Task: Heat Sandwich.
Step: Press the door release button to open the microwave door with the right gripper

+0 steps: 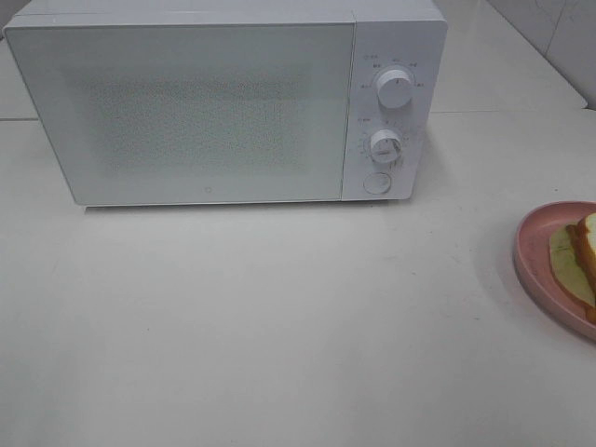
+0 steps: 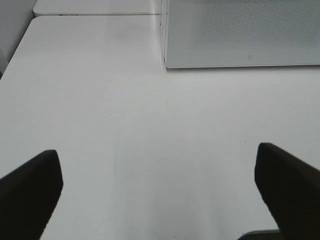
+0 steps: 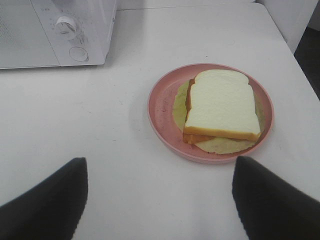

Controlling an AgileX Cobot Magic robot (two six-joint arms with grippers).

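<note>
The sandwich (image 3: pixel 221 107), white bread with orange-brown crust over a pale green layer, lies on a round pink plate (image 3: pixel 162 112); in the exterior high view the sandwich (image 1: pixel 584 256) and plate (image 1: pixel 533 247) sit at the right edge, partly cut off. A white microwave (image 1: pixel 186 107) stands at the back with its door shut. My right gripper (image 3: pixel 159 197) hovers open a short way from the plate, nothing between its fingers. My left gripper (image 2: pixel 157 187) is open over bare table, facing the microwave's (image 2: pixel 240 35) front corner. Neither arm shows in the exterior high view.
Two knobs (image 1: pixel 395 89) and a round button (image 1: pixel 376 182) sit on the microwave's right panel. The white table (image 1: pixel 279 317) runs wide in front of the microwave. A table edge (image 3: pixel 300 55) lies just beyond the plate on its outer side.
</note>
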